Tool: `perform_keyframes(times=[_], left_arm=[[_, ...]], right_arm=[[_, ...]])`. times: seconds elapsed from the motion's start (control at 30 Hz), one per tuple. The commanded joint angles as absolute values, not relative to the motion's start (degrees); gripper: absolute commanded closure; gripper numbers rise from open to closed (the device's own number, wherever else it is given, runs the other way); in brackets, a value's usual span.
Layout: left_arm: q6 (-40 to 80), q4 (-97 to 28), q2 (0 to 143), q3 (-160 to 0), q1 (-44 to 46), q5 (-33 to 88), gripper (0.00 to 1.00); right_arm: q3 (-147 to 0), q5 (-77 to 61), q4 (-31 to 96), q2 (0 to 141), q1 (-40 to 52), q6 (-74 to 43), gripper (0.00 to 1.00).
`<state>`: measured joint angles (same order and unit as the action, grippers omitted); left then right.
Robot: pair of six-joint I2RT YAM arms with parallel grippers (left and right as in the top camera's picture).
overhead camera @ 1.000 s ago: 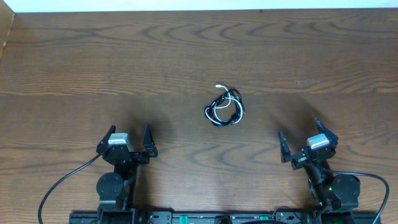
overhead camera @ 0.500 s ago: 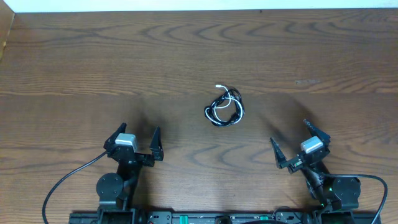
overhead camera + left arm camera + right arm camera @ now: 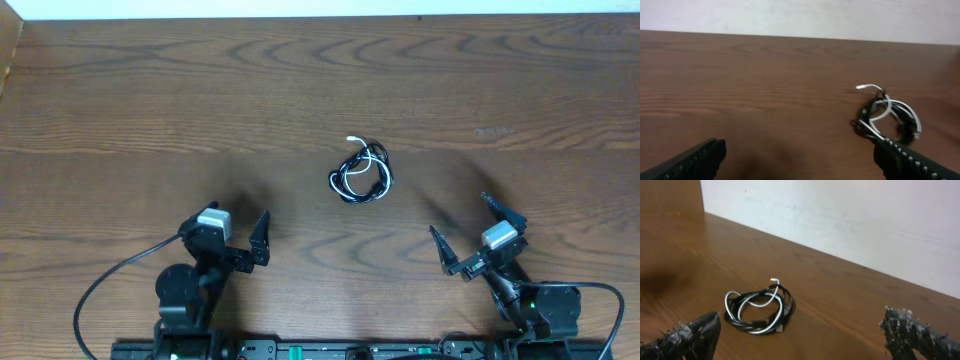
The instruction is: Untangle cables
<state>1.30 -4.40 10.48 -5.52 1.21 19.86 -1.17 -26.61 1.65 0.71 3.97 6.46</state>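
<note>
The cables (image 3: 361, 173), one black and one white, lie coiled together in a small knot-like bundle near the middle of the wooden table (image 3: 150, 100). My left gripper (image 3: 230, 222) hovers open at the near left, angled toward the bundle, with nothing between its fingers. At the near right my right gripper (image 3: 459, 214) is also open and empty. In the left wrist view the cables (image 3: 885, 107) sit ahead to the right, partly behind the right finger of the left gripper (image 3: 797, 152). In the right wrist view the cables (image 3: 788, 307) lie ahead to the left of the right gripper (image 3: 800, 330).
Thick black wires (image 3: 110, 285) trail from the arm bases along the near edge. A white wall (image 3: 840, 215) borders the table's far side. A wooden side panel (image 3: 670, 195) stands at the far left corner.
The left gripper has shifted right and turned toward the cables. The right gripper has moved a little left and rotated. Both stayed open; the cables have not moved.
</note>
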Motion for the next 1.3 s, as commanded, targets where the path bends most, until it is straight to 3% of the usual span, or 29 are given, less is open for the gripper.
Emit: perform_keyframes(times=[0.0, 0.27, 0.53, 0.93, 1.17, 1.27], left_arm=[[-0.5, -5.8, 15.4, -12.1, 0.9, 24.5, 0.0], [-1.9, -14.7, 29.2, -26.8, 1.1, 29.4, 0.0], [-1.9, -26.9, 42.4, -42.3, 1.1, 29.4, 0.01], [-6.9, -47.1, 65.0, -68.6, 10.3, 24.9, 0.01], [-9.6, -56.6, 82.3, -83.7, 15.6, 25.1, 0.01], [-9.1, -55.0, 87.6, -86.5, 16.9, 26.1, 0.01]], right_arm=[[-4.2, -27.4, 1.5, 1.0, 3.0, 3.6, 0.01], [-12.0, -29.2, 1.6, 9.7, 1.7, 3.5, 0.01], [-24.8, -33.5, 5.5, 29.8, 1.7, 5.3, 0.01], [-52.6, -41.1, 28.6, 61.3, 1.7, 6.5, 0.01], [-57.4, -50.0, 31.0, 66.2, 1.7, 5.0, 0.01], [-57.4, -50.2, 33.5, 66.2, 1.7, 2.2, 0.01]])
